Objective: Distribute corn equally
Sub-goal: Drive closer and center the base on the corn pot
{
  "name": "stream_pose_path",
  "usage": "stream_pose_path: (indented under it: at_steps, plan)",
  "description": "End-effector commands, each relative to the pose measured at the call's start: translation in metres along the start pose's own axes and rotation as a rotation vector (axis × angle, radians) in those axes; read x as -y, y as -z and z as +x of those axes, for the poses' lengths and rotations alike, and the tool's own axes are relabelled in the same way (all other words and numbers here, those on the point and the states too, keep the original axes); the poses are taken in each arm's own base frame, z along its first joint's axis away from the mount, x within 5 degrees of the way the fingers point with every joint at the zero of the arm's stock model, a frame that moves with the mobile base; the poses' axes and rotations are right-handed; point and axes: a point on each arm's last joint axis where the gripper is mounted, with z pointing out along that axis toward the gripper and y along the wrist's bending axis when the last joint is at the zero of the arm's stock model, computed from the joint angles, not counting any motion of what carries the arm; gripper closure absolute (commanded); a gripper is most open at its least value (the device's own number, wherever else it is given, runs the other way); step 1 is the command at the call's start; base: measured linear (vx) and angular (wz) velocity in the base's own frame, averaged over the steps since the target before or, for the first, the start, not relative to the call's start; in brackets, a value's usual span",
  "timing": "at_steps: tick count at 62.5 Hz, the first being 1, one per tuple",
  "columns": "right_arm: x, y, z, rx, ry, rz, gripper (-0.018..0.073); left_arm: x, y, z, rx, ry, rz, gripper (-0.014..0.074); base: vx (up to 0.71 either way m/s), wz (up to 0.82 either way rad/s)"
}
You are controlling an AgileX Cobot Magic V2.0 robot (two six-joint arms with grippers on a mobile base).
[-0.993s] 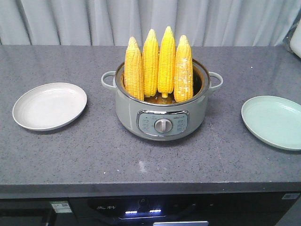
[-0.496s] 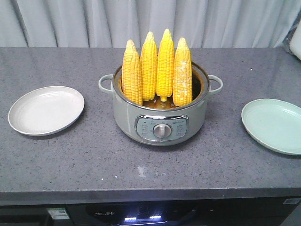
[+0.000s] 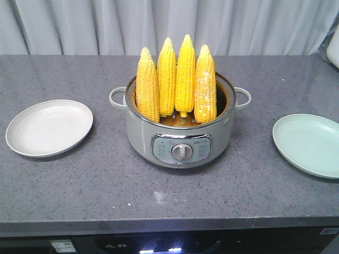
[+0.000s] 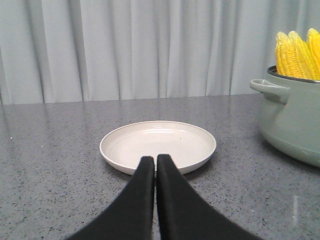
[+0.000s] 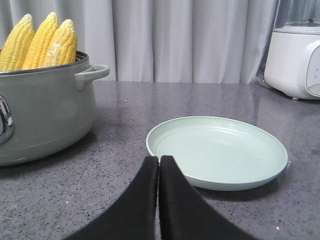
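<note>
Since a second ago the front view has shifted, so the pot [image 3: 180,140] sits slightly lower in it. Four corn cobs [image 3: 176,79] stand upright inside, the palest rightmost. On the desk [image 3: 106,180], the left end effector [image 4: 155,159] faces the white plate [image 3: 49,128] and the right end effector [image 5: 159,159] faces the green plate [image 3: 310,145]. Both are pressed together and hold nothing.

Front view: lower ends of the corn [image 3: 167,74] hidden inside the pot [image 3: 142,132]; panel lettering [image 3: 164,145] too small to read; green plate [image 3: 307,143] clipped by right edge | Left wrist view: pot cut by right edge, corn tips only | Right wrist view: pot cut by left edge; white appliance [image 5: 292,60] cut by right edge
</note>
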Motion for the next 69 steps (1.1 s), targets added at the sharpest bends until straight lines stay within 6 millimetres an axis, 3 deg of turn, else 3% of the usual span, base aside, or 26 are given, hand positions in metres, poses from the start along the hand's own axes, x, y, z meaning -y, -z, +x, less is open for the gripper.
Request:
stream_pose_path:
  at_steps: [1,69]
  plan:
    - [0.0003,0.0,-0.0034,0.068,0.004,0.002,0.0563,0.0,0.0011,-0.0032,0.081,0.018,0.001,0.0603,0.02,0.0]
    - [0.0003,0.0,-0.0034,0.068,0.004,0.002,0.0563,0.0,0.0011,-0.0032,0.081,0.018,0.001,0.0603,0.01,0.0]
